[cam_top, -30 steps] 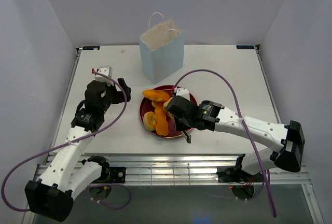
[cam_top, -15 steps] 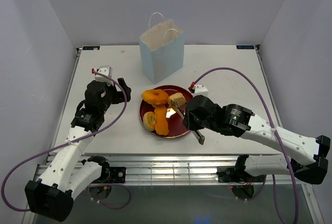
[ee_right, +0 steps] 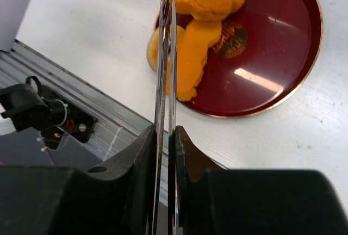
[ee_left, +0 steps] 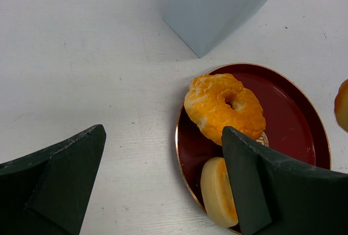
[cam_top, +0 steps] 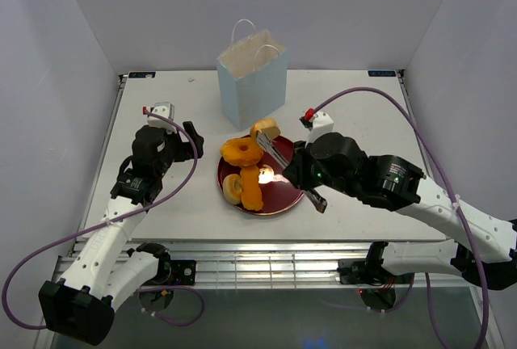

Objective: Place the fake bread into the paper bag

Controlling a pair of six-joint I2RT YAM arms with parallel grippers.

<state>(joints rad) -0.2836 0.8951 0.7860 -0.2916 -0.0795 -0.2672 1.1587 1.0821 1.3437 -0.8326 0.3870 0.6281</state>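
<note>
Up and away from the plate goes one tan piece of fake bread: a second ago it sat low over the red dish, and now it hangs past the plate's far rim, just short of the paper bag. It is pinched at the tip of metal tongs, and the right gripper is clamped narrow on the tongs' handles.

The bag stands upright toward the far edge of the surface, mouth open upward, farther off and slightly left of the piece. The tongs' long axis runs diagonally from the gripper toward the bag, so the right arm is the nearer one.

An orange ring, a pale roll and an orange stick lie on the plate. The left gripper hangs wide open and empty beside the plate's left rim.

From above, the piece may not yet be high enough to clear the bag's rim. The right wrist view cuts the piece off at its top edge, and the bag's floor is hidden.
</note>
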